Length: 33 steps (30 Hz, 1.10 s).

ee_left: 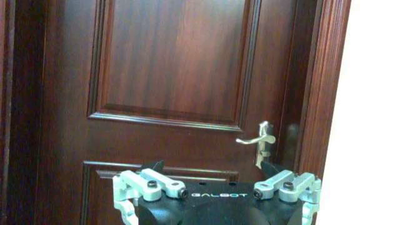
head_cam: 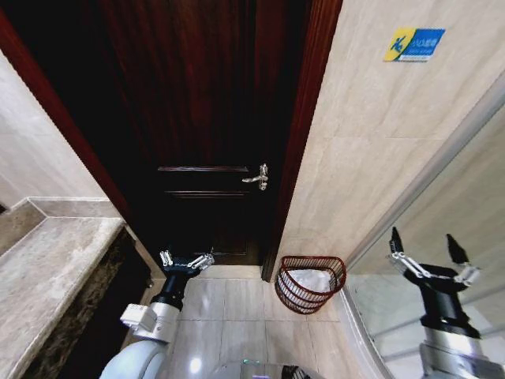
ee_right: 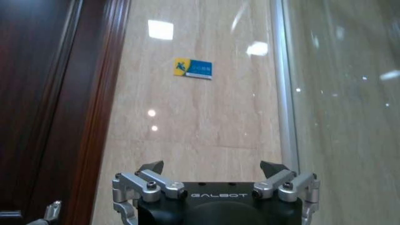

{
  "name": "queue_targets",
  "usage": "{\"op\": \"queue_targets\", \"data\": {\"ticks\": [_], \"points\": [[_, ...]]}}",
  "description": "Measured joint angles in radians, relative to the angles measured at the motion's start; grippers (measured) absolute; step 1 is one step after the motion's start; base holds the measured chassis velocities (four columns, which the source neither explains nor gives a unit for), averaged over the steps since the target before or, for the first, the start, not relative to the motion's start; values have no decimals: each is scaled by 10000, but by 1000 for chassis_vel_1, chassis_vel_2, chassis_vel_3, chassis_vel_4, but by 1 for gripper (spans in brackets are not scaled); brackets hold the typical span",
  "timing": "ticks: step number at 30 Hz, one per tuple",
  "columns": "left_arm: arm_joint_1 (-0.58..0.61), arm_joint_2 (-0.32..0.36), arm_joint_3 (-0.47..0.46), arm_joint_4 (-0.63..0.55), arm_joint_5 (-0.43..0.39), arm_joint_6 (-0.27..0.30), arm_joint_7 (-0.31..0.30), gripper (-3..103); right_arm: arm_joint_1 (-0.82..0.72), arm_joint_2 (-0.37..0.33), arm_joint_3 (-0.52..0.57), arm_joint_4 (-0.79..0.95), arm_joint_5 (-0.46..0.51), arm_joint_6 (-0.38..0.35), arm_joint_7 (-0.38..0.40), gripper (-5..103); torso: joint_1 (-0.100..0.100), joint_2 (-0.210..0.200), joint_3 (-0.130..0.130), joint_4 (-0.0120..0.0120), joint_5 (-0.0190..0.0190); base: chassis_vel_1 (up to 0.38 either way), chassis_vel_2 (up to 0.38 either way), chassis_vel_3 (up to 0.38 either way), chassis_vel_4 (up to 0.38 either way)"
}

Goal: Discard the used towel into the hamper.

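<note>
Nearest, at 7 o'clock in the head view, left gripper (head_cam: 186, 261) on its black wrist, raised over the pale tiled floor (head_cam: 229, 324), jaws apart and holding nothing. In the left wrist view, same left gripper (ee_left: 212, 169) aimed at the dark reddish-brown panelled wooden door (ee_left: 175, 70), silver lever handle (ee_left: 261, 140) just beyond at 1 o'clock. At 4 o'clock in the head view, right gripper (head_cam: 424, 242) lifted beside the glass shower panel (head_cam: 458, 197), jaws spread wide, empty. In the right wrist view, right gripper (ee_right: 212, 168) pointed at the beige marble-tiled wall (ee_right: 206, 122), small blue and yellow sticker (ee_right: 193, 69) on that wall at 12 o'clock. Off at 8 o'clock in the head view, grey stone countertop (head_cam: 43, 276). Farther on, at 5 o'clock from centre, round dark reddish-brown openwork wicker hamper (head_cam: 310, 283) standing on the floor against the wall, just beside the door frame, between the two grippers and well apart from both; something white (head_cam: 314, 279) lying inside. Farthest, closed door filling 12 o'clock.
</note>
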Motion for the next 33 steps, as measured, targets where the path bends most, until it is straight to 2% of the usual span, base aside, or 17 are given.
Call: {"op": "queue_targets", "data": {"ticks": [10, 22, 33], "points": [[0, 0, 0, 0, 0, 0, 0, 100, 314, -161, -82, -320, 9, -262, -74, 100, -212, -455, -238, 2, 1, 0, 0, 0, 0], [0, 0, 0, 0, 0, 0, 0, 100, 651, -166, -464, -775, -550, 387, -174, 100, -289, -589, -292, 3, 0, 0, 0, 0, 0], [0, 0, 0, 1, 0, 0, 0, 100, 374, -211, -360, -913, -437, 1066, -275, 100, -287, -589, -291, 3, 1, 3, -9, -6, 17]]}}
